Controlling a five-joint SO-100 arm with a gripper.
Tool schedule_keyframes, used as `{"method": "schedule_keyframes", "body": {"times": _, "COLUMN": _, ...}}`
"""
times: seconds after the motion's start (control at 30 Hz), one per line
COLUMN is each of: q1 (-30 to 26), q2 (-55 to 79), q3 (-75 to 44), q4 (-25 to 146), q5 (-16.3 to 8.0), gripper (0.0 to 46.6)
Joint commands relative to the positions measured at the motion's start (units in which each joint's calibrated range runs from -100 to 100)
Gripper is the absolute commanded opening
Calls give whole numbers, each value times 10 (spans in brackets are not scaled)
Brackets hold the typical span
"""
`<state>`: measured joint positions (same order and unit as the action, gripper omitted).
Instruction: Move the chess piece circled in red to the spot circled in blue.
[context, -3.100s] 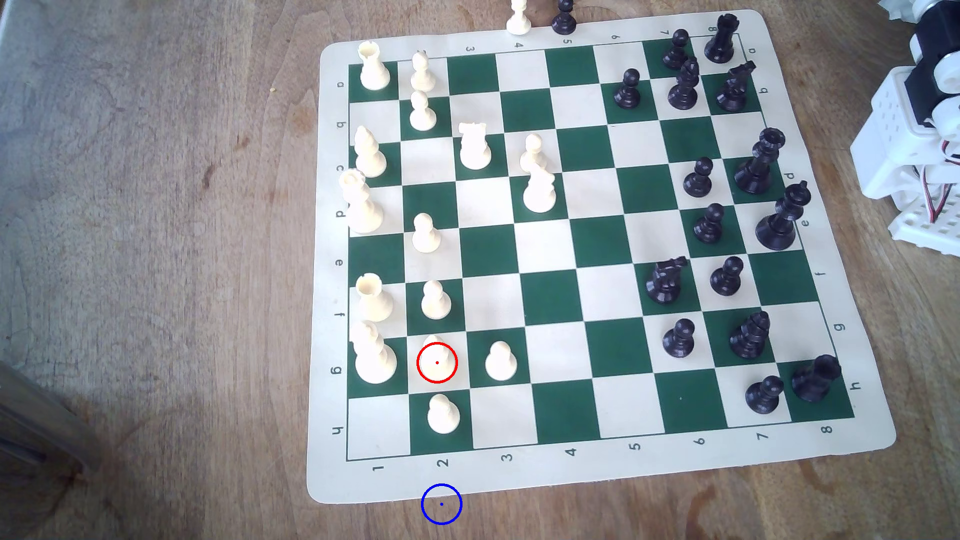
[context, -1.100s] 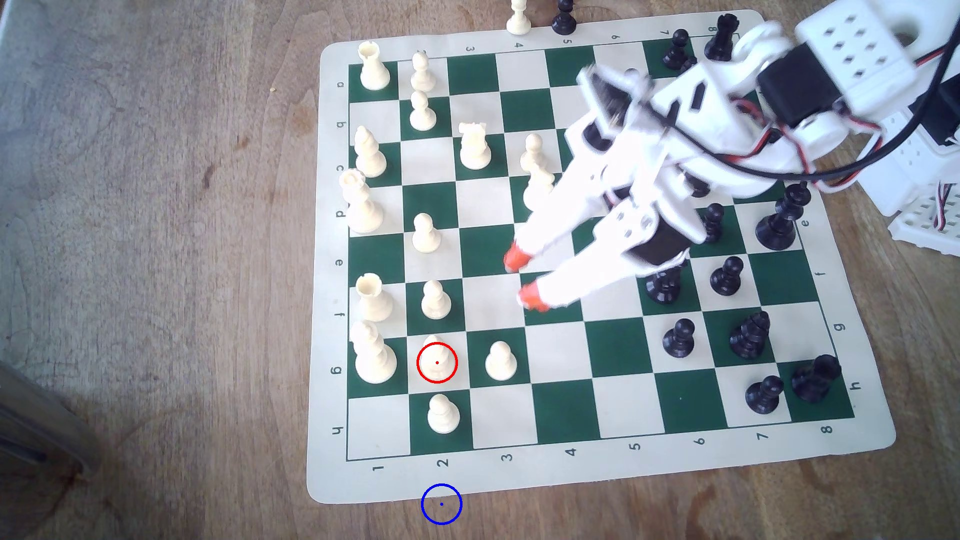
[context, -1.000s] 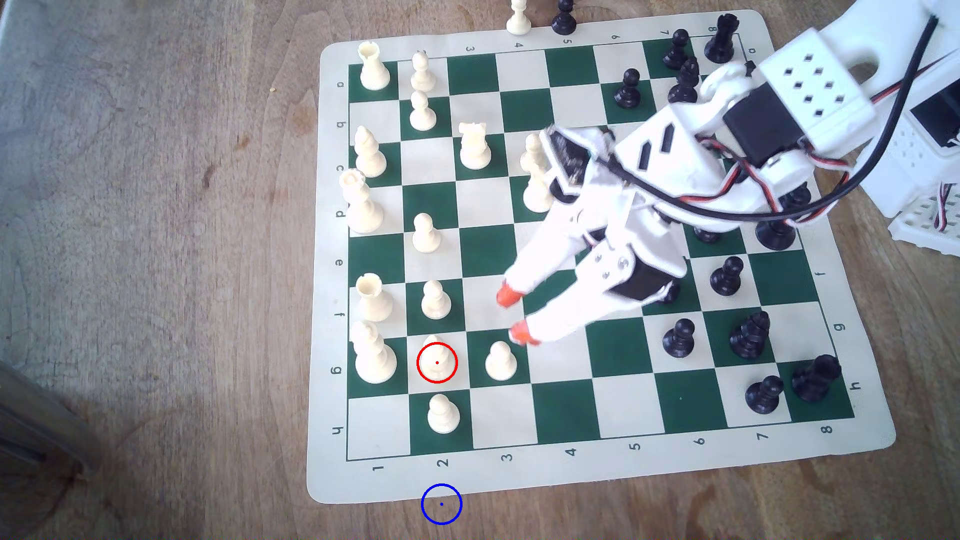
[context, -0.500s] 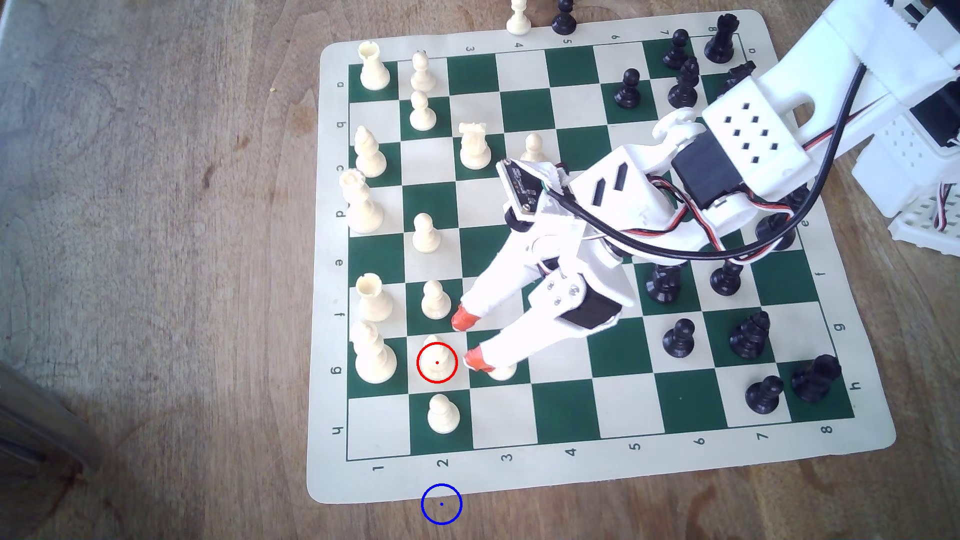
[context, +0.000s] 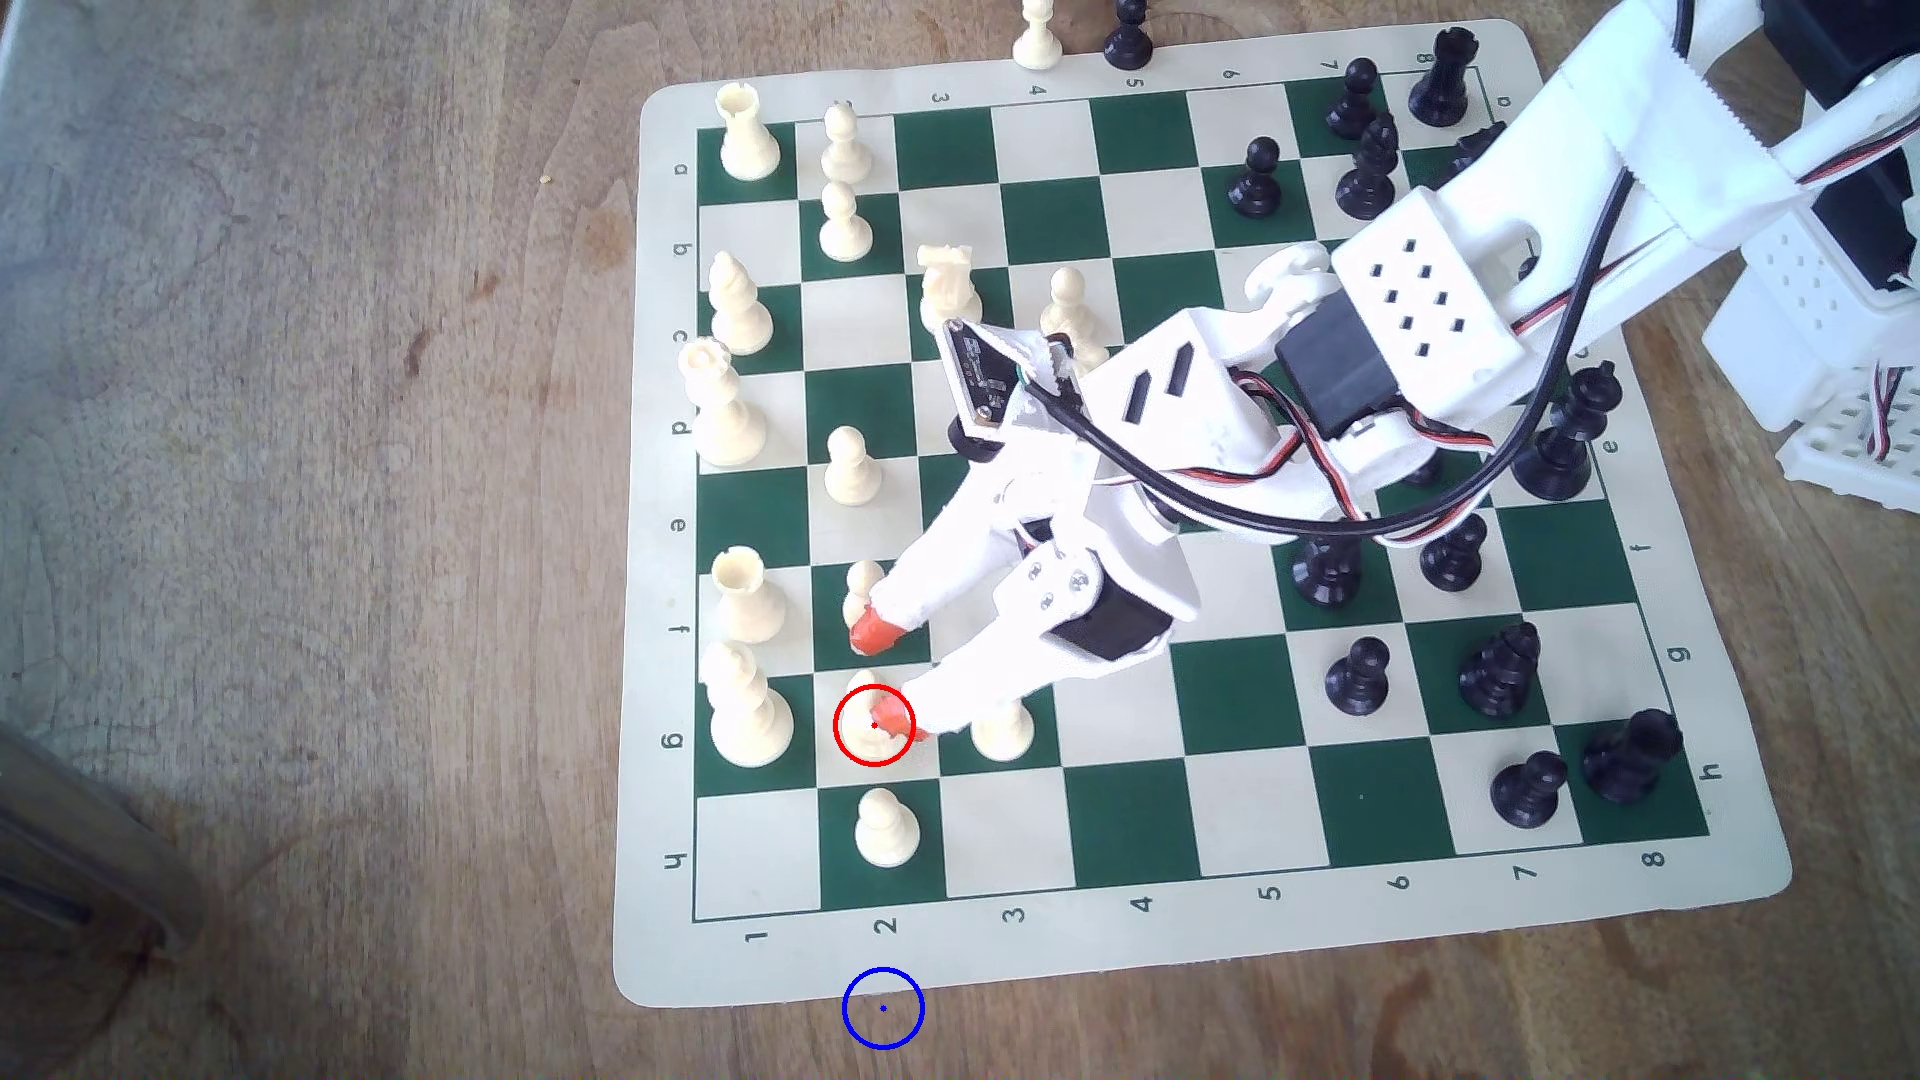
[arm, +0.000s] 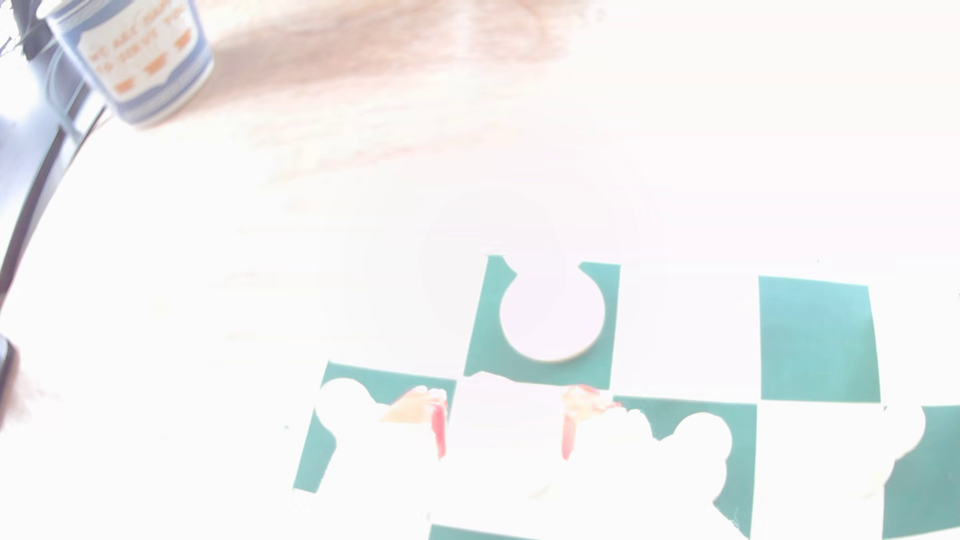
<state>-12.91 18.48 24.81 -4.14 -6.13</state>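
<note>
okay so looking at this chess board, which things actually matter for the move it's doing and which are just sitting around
Part of the job:
- red-circled white bishop
- blue-circled spot on the wooden table, off the mat's edge
- gripper, open, closing in on that bishop

Just lying about:
- neighbouring white pawn
- white knight
- black pawn
- printed cup
</note>
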Motion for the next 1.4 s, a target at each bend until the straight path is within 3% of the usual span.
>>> {"method": "schedule_keyframes", "body": {"times": 0.0, "q1": -4, "q2": -13, "q3": -41, "q4": -20, "q5": -5, "gripper": 126}}
{"method": "schedule_keyframes", "body": {"times": 0.63, "q1": -7, "q2": 33, "q3": -85, "q4": -25, "q5": -7, "gripper": 124}}
{"method": "schedule_keyframes", "body": {"times": 0.8, "q1": -4, "q2": 33, "q3": -85, "q4": -8, "q5": 3, "gripper": 3}}
{"method": "schedule_keyframes", "body": {"times": 1.0, "q1": -2, "q2": 23, "q3": -89, "q4": 21, "q5": 11, "gripper": 2}}
{"method": "schedule_keyframes", "body": {"times": 1.23, "q1": 10, "q2": -18, "q3": -112, "q4": 56, "q5": 0, "gripper": 2}}
{"method": "schedule_keyframes", "body": {"times": 1.37, "q1": 16, "q2": -26, "q3": -132, "q4": 76, "q5": -19, "gripper": 2}}
